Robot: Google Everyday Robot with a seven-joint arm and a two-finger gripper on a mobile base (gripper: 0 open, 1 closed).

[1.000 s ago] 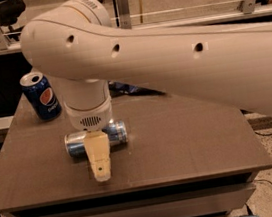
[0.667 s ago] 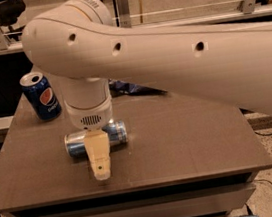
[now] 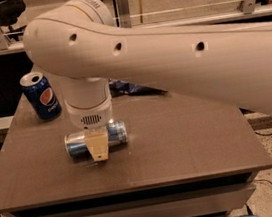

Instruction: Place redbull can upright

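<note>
Redbull can (image 3: 115,133) on its side under the gripper (image 3: 99,145)

The gripper points straight down at the middle of the can, its pale beige tip crossing the can's near side and reaching to the table top. Whether it is clamped on the can or only set around it cannot be told, since the can and the wrist hide the far side. Above the tip sits the round white wrist with a small grille. From there the thick white arm (image 3: 180,64) sweeps up and off to the right, filling much of the view.

The slim silver and blue can lies flat on the dark brown table (image 3: 191,143). Its long axis runs left to right and its silver ends stick out on both sides of the gripper. It rests in the near left part of the table top, back from the front edge.

A dark blue Pepsi can (image 3: 41,96) stands upright near the table's far left corner, apart from the lying can. A dark blue crumpled item (image 3: 129,88), too hidden to name, lies on the table behind the arm. Past the table runs a glass barrier with metal posts (image 3: 122,4).
</note>
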